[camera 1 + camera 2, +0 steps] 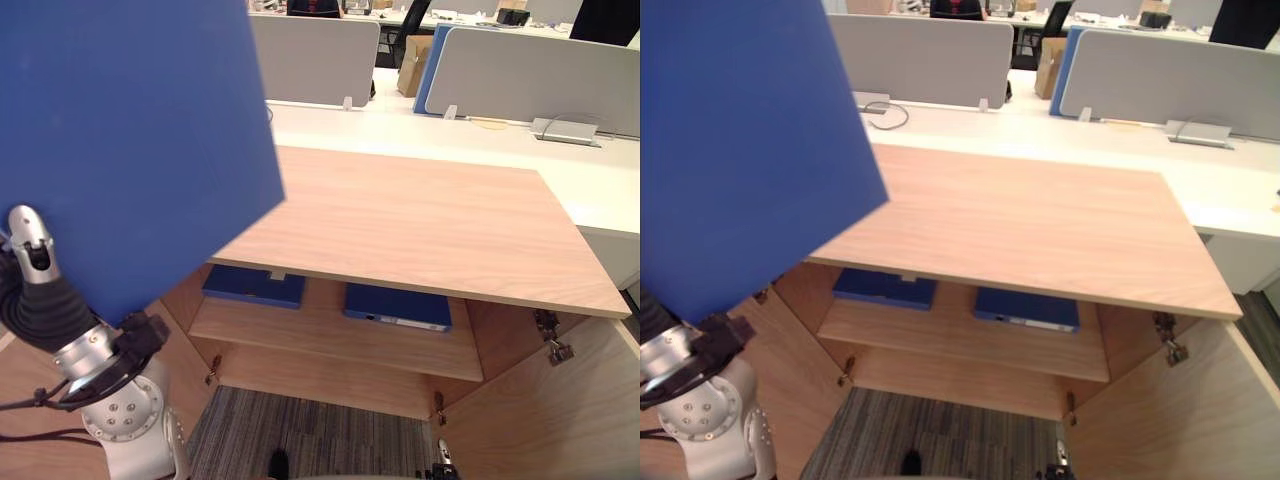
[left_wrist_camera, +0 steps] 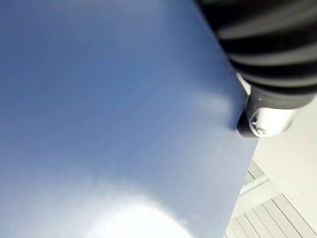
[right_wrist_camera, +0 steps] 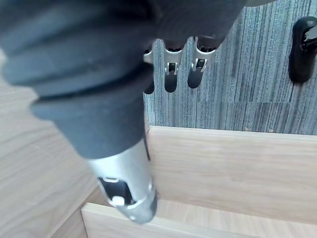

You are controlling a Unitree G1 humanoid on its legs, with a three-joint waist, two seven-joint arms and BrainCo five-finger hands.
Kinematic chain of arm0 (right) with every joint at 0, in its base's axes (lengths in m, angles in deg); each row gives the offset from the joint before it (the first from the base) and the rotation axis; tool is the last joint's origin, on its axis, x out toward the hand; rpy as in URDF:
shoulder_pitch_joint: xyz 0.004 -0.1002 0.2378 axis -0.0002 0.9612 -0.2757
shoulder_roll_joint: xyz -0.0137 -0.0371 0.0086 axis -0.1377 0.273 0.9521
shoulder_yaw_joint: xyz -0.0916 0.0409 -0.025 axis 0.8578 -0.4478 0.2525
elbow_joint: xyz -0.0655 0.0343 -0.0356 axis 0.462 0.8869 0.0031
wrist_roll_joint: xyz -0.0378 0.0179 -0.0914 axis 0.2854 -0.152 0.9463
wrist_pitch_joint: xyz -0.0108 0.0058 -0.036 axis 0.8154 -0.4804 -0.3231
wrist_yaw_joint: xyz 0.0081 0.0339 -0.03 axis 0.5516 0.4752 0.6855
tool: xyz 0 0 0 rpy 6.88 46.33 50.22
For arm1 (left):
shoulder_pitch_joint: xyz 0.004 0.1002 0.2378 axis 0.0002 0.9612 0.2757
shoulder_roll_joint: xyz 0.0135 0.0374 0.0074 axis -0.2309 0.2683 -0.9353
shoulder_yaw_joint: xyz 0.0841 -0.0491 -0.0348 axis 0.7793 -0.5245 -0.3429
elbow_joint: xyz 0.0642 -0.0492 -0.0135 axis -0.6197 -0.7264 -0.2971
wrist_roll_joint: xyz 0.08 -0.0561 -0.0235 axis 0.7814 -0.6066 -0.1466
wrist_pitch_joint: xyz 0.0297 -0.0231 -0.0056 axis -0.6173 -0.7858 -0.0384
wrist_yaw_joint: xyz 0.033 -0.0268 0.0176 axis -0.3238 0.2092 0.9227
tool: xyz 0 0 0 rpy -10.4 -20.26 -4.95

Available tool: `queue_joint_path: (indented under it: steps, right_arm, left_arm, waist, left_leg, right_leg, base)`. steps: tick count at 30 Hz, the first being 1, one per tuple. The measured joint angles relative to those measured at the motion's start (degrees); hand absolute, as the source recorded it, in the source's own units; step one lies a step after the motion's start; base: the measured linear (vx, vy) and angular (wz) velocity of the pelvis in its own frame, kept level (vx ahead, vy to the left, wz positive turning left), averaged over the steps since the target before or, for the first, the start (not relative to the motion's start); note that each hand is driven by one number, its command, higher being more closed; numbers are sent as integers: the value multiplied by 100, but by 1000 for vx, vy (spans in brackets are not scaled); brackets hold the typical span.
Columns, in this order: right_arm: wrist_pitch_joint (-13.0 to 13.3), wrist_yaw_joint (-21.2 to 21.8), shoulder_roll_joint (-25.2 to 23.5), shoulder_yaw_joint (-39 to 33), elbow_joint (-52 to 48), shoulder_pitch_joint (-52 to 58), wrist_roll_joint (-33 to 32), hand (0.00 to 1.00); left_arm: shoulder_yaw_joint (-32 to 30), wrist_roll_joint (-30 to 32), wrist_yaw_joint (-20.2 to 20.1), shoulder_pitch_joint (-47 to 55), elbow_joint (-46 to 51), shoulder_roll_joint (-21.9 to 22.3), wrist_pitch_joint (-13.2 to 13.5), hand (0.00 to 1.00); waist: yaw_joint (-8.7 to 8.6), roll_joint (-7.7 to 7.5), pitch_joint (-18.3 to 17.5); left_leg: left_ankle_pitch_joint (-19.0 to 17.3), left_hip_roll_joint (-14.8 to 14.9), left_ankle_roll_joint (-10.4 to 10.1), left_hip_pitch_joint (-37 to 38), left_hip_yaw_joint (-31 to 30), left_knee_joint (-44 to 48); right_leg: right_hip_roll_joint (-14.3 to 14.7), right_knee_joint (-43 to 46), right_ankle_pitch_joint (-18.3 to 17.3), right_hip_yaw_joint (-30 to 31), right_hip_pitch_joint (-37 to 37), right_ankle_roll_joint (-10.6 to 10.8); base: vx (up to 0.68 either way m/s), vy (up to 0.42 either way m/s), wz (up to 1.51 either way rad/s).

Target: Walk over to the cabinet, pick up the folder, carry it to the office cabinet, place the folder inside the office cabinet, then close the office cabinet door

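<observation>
The stiff, light-looking blue folder [image 1: 130, 150] was pinched at its lower edge by the left hand [image 1: 32, 250], and its smooth cover could probably slip.

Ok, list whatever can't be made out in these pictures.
- Left hand: its hold on the large flat blue folder is hidden behind it, left eye and left wrist views.
- Two dark blue files on the shelf: rear parts hidden under the light wooden cabinet top, both eye views.
- Wooden right door: cut off by left eye view's edge.
</observation>
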Motion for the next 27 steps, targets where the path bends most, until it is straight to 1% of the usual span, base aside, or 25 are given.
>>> queue_joint_path:
  steps: [1,2,3,4,6,8,9,10,11,13,14,15,17,19,21,22,23,26,27]
  right_arm:
    - [-1,18,3,178,-32,22,-3,0]
    - [-3,32,1,242,-43,20,-4,0]
    - [-7,47,-1,435,-67,17,2,0]
    - [-10,66,-6,613,-78,-1,8,0]
    - [-24,63,5,789,-129,-11,36,0]
    - [-21,40,13,907,-412,79,127,0]
    - [-14,-139,63,1576,-1266,406,461,0]
    - [0,-229,86,1894,-1790,582,662,0]
    - [16,-409,137,2429,-2974,940,1188,0]
    - [34,-643,199,2996,-4591,1423,2071,0]
    - [46,-739,206,3167,-5413,1665,2521,0]
    - [50,-792,202,3244,-5801,1775,2759,0]
    - [47,-1021,126,3361,-7005,2203,3434,0]
    - [-2,-1185,90,3471,-7645,2442,3742,0]
    - [-64,-1404,59,3800,-8838,2630,4522,0]
    - [-65,-1425,46,3888,-9164,2667,4731,0]
    - [-45,-1483,16,4055,-9934,2720,5274,0]
    - [-7,-1509,28,4187,-10861,2715,5919,0]
    - [10,-1489,29,4192,-10945,2713,5979,0]
  left_arm:
    - [212,-721,-366,149,-115,-13,24,100]
    - [343,-1057,-532,223,-191,-19,29,100]
    - [653,-1685,-857,386,-331,-44,24,100]
    - [965,-2147,-1120,558,-485,-73,4,100]
    - [1300,-2664,-1426,786,-737,-109,-69,100]
    - [1570,-2847,-1558,1011,-957,-116,-144,100]
    - [1765,-2745,-1563,1225,-1058,-111,-184,100]
    - [1814,-2641,-1562,1315,-1069,-102,-196,100]
    - [1886,-2469,-1563,1476,-1079,-99,-257,100]
    - [1977,-2210,-1564,1598,-1141,-121,-371,100]
    - [2034,-2060,-1582,1636,-1151,-154,-413,100]
    - [2064,-1970,-1593,1646,-1151,-178,-413,100]
    - [2120,-1714,-1683,1647,-1149,-237,-413,100]
    - [2133,-1625,-1712,1651,-1139,-235,-413,100]
    - [2091,-1323,-1639,1675,-1097,-240,-412,100]
    - [2093,-1257,-1612,1698,-1085,-239,-411,100]
    - [2112,-1155,-1560,1758,-1061,-239,-411,100]
    - [2123,-1013,-1498,1777,-998,-242,-411,100]
    - [2118,-1012,-1497,1777,-970,-242,-409,100]
  waist:
    - [-1,6,4]
    - [-2,8,4]
    - [-2,15,-3]
    - [-2,25,-11]
    - [-21,54,8]
    - [-76,86,-2]
    - [-98,121,-16]
    - [-112,132,-15]
    - [-199,156,-6]
    - [-347,153,-29]
    - [-369,141,-43]
    - [-371,140,-47]
    - [-393,140,-90]
    - [-403,148,-129]
    - [-406,143,-129]
    - [-405,140,-143]
    - [-439,140,-149]
    - [-456,144,-154]
    - [-462,144,-154]
  left_leg:
    - [-5,7,-3,17,36,0]
    - [-11,14,-5,26,64,0]
    - [-26,36,-9,40,146,0]
    - [-51,73,-17,48,267,0]
    - [-103,115,-11,124,466,-1]
    - [-158,141,-14,204,676,-1]
    - [-208,178,-36,218,884,-1]
    - [-222,195,-29,216,976,-1]
    - [-261,218,-3,220,1078,-1]
    - [-277,241,-26,240,1171,1]
    - [-280,269,-41,271,1259,3]
    - [-292,281,-54,291,1305,5]
    - [-336,304,-94,348,1420,28]
    - [-365,322,-113,360,1500,31]
    - [-440,388,-170,439,1699,31]
    - [-455,400,-181,450,1729,31]
    - [-486,430,-203,485,1806,37]
    - [-572,459,-204,537,1865,41]
    - [-574,458,-207,536,1870,43]
  right_leg:
    - [-5,9,0,31,-4,0]
    - [-5,15,1,59,-11,-1]
    - [-3,36,6,150,-54,-7]
    - [4,61,21,281,-122,-21]
    - [12,47,64,474,-153,-21]
    - [9,3,99,668,-184,-12]
    - [24,-16,138,873,-282,-9]
    - [35,-22,158,965,-332,-14]
    - [56,-73,206,1077,-365,-15]
    - [72,-144,240,1152,-367,-11]
    - [89,-143,251,1245,-389,-13]
    - [97,-146,261,1286,-390,-13]
    - [118,-177,267,1400,-382,-12]
    - [146,-177,270,1445,-413,-9]
    - [180,-171,280,1650,-448,-10]
    - [190,-171,280,1689,-450,-10]
    - [209,-158,280,1717,-481,-10]
    - [225,-124,280,1725,-498,-10]
    - [225,-124,280,1726,-501,-10]
  base:
    - [3,-5,-11]
    - [-6,-3,-23]
    - [-22,1,-38]
    - [-37,3,-54]
    - [-45,2,-58]
    - [-31,4,-62]
    - [-21,8,-66]
    - [-22,10,-74]
    - [-2,2,-45]
    - [13,-4,-34]
    - [35,-9,-33]
    - [43,-12,-36]
    - [57,-12,-29]
    - [36,-10,-26]
    - [7,-7,-46]
    - [2,-13,-40]
    - [1,-16,-26]
    - [-2,-16,-19]
    - [-1,-8,-7]
